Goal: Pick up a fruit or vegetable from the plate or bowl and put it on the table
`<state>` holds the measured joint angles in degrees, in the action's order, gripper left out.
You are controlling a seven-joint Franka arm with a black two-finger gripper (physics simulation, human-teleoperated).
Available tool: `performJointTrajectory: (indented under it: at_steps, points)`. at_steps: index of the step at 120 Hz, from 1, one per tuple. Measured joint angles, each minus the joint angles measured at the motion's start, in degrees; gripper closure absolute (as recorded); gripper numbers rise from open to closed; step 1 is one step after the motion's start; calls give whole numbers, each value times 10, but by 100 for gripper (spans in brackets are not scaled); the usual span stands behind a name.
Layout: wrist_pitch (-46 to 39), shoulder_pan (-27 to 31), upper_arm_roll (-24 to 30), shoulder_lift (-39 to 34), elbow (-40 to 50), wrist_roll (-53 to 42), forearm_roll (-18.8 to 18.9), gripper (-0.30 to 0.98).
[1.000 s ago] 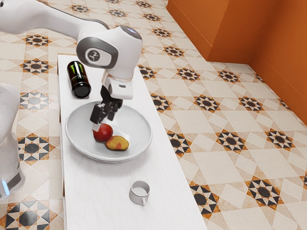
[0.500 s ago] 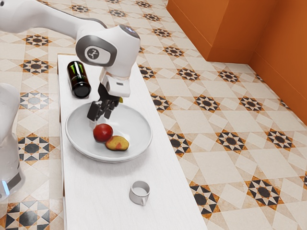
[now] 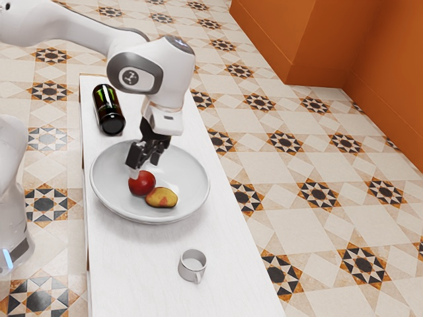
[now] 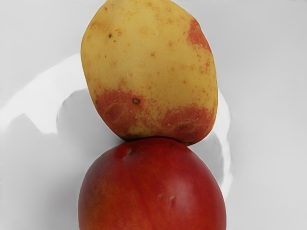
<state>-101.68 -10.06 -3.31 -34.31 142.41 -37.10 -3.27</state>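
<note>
The claw [image 3: 143,168] hangs spread above the red fruit [image 3: 142,184] — touching a potato [image 3: 162,197] in the bowl [image 3: 195,179], near the desk's [image 3: 132,271] edge at the exterior view's left.

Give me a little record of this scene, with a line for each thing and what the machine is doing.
table: white
bowl: white, on the table
in bowl: red fruit and potato, seemingly touching
gripper: open, above the bowl, close to the red fruit
held: nothing
can: black with green marks, lying on its side
cup: pale grey, upright, outside the bowl
task: no fruit or vegetable on the table yet
</note>
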Motion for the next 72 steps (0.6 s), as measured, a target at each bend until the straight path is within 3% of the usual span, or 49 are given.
performJointTrajectory:
  at_steps: [72]
  points:
    - [-32,-11,-13,12,3,-10,4,0]
